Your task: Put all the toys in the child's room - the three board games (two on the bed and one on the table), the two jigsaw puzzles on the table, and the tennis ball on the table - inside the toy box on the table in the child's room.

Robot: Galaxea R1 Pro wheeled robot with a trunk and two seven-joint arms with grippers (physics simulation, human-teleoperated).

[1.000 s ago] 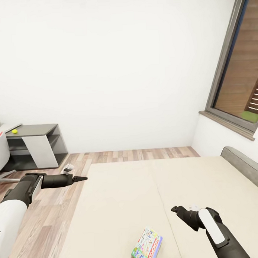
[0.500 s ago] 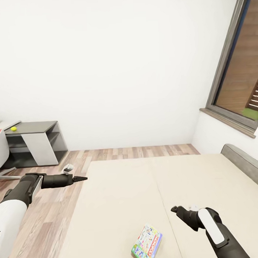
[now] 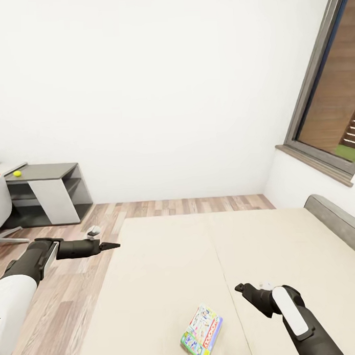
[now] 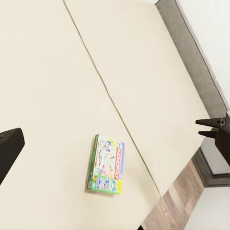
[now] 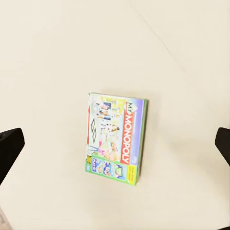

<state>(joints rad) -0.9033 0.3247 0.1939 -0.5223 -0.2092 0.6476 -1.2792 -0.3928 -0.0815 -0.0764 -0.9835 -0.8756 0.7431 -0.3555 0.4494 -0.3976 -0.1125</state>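
Bed (image 3: 282, 245) — beige mattress, grey headboard, taken as landmark. Board game (image 3: 202, 333), green-edged cartoon cover, lies flat on the mattress near its foot edge. Right gripper (image 3: 239, 287) hovers above the mattress beside the game, fingers spread wide, holding nothing. Left gripper (image 3: 114, 245) hangs at the bed's side edge over the floor; finger state cannot be told. Tennis ball (image 3: 17, 173) — on the table (image 3: 44, 172), well apart from the bed.

From my seat the board game (image 3: 202, 333) lies flat on the near part of the bed (image 3: 165, 260), between my two arms — the table (image 3: 44, 173) stands far left against the wall, the tennis ball (image 3: 17, 173) on it.
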